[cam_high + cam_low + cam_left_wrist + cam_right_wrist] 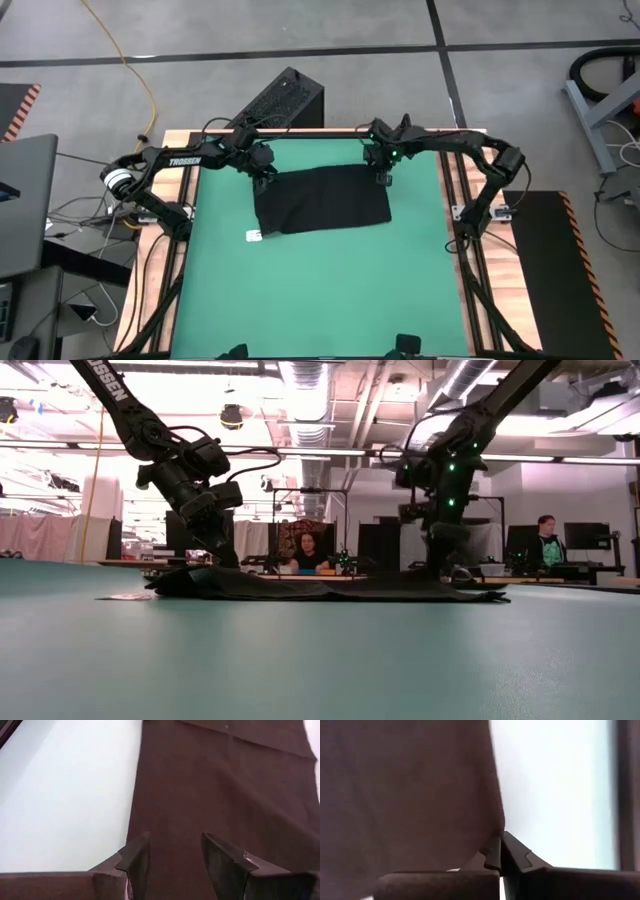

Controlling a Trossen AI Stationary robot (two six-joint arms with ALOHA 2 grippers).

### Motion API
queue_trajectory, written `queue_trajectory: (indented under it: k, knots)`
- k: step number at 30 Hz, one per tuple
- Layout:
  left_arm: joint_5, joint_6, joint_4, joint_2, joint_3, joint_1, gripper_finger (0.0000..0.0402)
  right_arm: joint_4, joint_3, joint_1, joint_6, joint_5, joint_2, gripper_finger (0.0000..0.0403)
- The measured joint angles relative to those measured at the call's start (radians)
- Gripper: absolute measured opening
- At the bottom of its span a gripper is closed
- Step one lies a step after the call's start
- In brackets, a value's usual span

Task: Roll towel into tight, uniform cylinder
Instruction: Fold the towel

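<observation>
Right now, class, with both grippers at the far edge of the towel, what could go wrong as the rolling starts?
1. The right gripper is shut on the towel at its very corner, so the cloth may slip out.
2. The left gripper is open over its corner, gripping nothing. If only the right side lifts, the roll could start crooked.
3. The towel lies slightly skewed on the green mat, with the white tag at the near corner, so the cylinder may come out uneven.

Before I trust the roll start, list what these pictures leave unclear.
- Right hand, right wrist view: fingers shut at the towel edge; cloth between them hidden by the fingers themselves.
- Left hand, left wrist view: open over the towel; contact unclear.
- White tag, high view: too small to read.
</observation>
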Motion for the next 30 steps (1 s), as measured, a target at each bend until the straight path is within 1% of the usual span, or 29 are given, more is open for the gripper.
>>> queue_trajectory:
  k: [3,10,12,15,16,17,19,20,24,27,30]
  knots:
    - [0.0,0.001,-0.005,0.0,0.0,0.0,0.0165,-0.021,0.014,0.002,0.004,0.0,-0.024,0.001]
    - [0.009,0.078,-0.049,0.0,0.0,0.003,0.0165,-0.072,0.035,0.003,0.011,-0.003,-0.046,0.0007]
    - [-0.036,0.083,-0.05,0.0,0.0,0.006,0.0165,-0.071,0.035,0.006,0.011,-0.005,-0.042,0.0006]
    - [-0.157,0.107,-0.05,0.001,0.0,0.024,0.0165,-0.071,0.035,0.01,0.006,-0.009,-0.041,0.0006]
    - [-0.16,0.108,-0.048,0.001,0.0,0.036,0.0165,-0.068,0.035,0.013,0.005,-0.009,-0.041,0.0006]
    - [-0.139,0.109,-0.047,0.001,0.0,0.05,0.0165,-0.068,0.035,0.014,0.004,-0.009,-0.041,0.0006]
    - [-0.057,0.116,-0.05,0.001,0.0,0.086,0.0165,-0.069,0.035,0.012,0.003,-0.009,-0.041,0.0005]
    - [-0.032,0.114,-0.052,0.002,0.0,0.103,0.0165,-0.068,0.035,0.012,0.003,-0.009,-0.041,0.0005]
    - [-0.011,0.094,-0.064,0.002,0.0,0.158,0.0165,-0.068,0.035,0.013,-0.012,-0.009,-0.041,0.0005]
    - [0.024,0.089,-0.088,0.002,0.0,0.172,0.0165,-0.068,0.035,0.013,-0.015,-0.009,-0.041,0.0005]
    - [-0.004,0.097,-0.121,0.003,0.0,0.168,0.0165,-0.068,0.035,0.013,-0.016,-0.009,-0.041,0.0005]
